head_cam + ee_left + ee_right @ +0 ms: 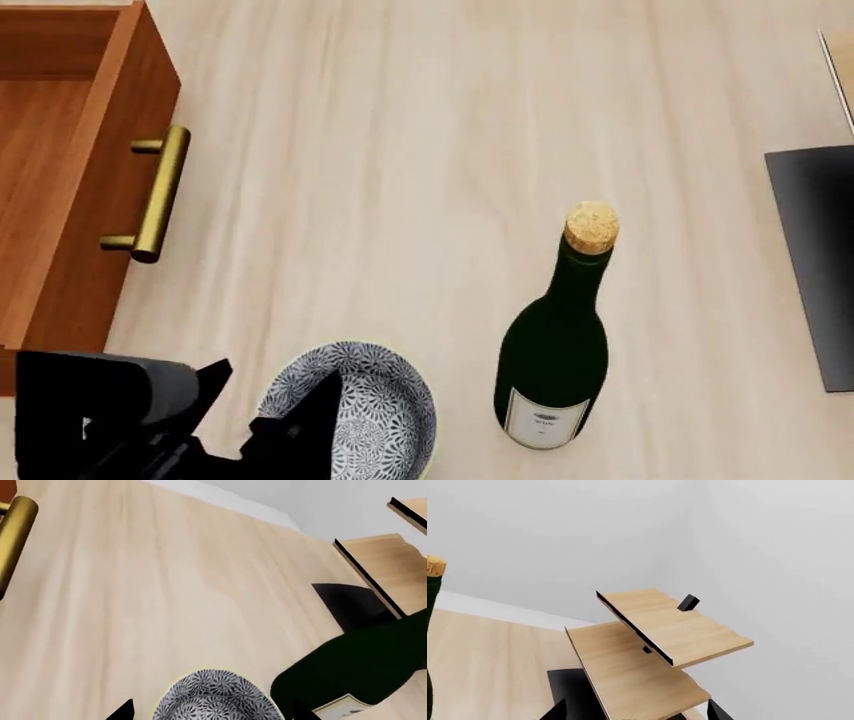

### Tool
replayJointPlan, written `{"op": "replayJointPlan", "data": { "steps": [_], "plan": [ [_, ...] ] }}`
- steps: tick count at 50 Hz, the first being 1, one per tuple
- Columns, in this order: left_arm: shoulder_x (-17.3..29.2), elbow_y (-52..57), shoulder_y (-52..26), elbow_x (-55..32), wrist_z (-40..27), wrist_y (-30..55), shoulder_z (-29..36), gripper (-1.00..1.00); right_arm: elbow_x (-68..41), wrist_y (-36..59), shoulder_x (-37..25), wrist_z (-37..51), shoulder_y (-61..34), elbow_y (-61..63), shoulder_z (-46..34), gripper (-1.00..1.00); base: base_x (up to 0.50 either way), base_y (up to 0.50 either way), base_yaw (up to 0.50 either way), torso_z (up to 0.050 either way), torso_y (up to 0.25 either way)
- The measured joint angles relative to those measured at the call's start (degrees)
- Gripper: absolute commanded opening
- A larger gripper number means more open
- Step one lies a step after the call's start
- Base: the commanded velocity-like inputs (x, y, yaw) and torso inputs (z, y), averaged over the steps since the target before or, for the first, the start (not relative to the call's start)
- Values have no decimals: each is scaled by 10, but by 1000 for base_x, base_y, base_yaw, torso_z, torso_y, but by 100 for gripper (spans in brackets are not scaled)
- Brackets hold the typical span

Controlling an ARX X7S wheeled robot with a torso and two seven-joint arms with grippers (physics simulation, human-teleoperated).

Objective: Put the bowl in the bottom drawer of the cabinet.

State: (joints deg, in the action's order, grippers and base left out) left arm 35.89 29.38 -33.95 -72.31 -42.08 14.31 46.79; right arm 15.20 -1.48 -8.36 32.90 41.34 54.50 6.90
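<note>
Down at 6 o'clock in the head view, the left end effector (287, 425) has its dark fingers straddling the rim of the small round blue-grey floral ceramic bowl (367, 405), which sits on the pale wood table (400, 150); can't tell if it's actually clamped. Just at the bowl's 3 o'clock stands a dark green corked wine bottle (554, 350). Further out at 10 o'clock is the reddish-brown wooden drawer (80, 170) with its brass bar handle (160, 192). The right end effector (634, 711) shows only fingertips, spread apart with nothing between.

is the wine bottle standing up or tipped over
Upright: in the head view the wine bottle stands on its base on the table, cork on top, beside the bowl.
</note>
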Motion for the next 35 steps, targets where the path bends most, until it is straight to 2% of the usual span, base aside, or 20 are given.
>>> {"op": "replayJointPlan", "data": {
  "steps": [35],
  "plan": [
    [-51,-140,33,55,15,-49,-2,100,-4,4,-9,0,12,12,3,100,0,0,0,0,0]
  ]
}}
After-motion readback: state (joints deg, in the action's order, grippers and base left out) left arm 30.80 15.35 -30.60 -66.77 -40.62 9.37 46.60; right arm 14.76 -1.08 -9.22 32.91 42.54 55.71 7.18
